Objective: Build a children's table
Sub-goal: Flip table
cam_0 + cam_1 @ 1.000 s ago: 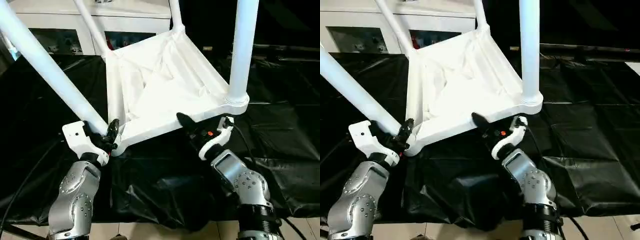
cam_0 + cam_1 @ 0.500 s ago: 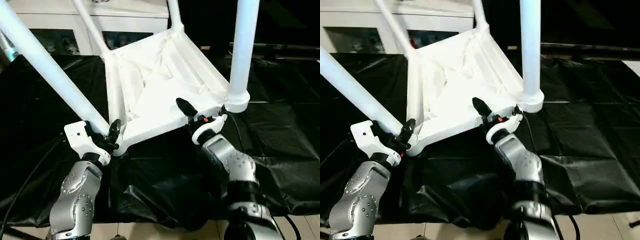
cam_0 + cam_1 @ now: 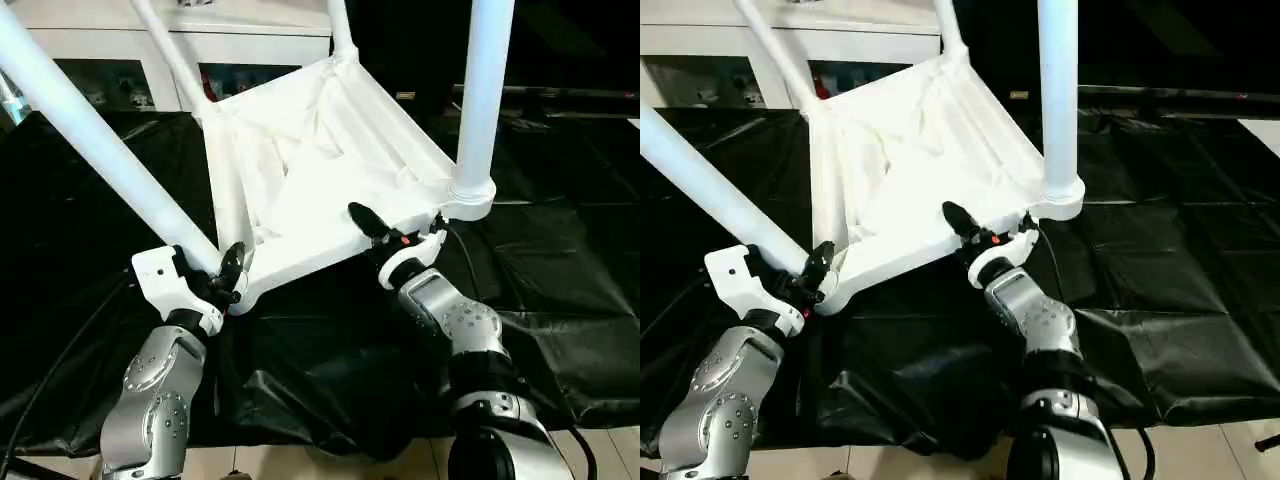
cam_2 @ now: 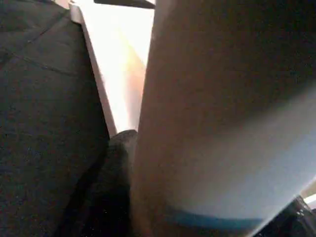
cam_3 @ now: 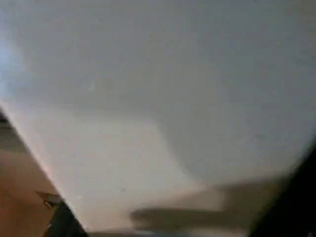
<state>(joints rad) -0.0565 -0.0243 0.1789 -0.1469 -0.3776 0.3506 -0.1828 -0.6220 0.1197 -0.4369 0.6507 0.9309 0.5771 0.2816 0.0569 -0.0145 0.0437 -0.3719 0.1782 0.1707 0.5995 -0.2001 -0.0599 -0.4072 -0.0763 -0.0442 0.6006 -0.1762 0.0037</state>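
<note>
The white tabletop (image 3: 310,170) lies upside down and tilted, ribbed underside towards me, with all four white legs standing in its corner sockets. My left gripper (image 3: 222,275) sits at the near left corner, shut around the base of the near left leg (image 3: 90,130); that leg (image 4: 222,113) looms close in the left wrist view. My right gripper (image 3: 385,238) is shut on the tabletop's near rim, one black finger (image 3: 364,220) lying over the rim, just left of the near right leg (image 3: 480,90). The white underside (image 5: 158,98) shows close in the right wrist view.
A black cloth (image 3: 560,260) covers the work surface under and around the table. A white cabinet with glass doors (image 3: 120,70) stands behind at the back left. Two far legs (image 3: 165,50) rise past the picture's top edge.
My right gripper has risen from below the near rim and closed onto it. The tabletop has shifted slightly left and away. My left gripper stays at the near left corner.
</note>
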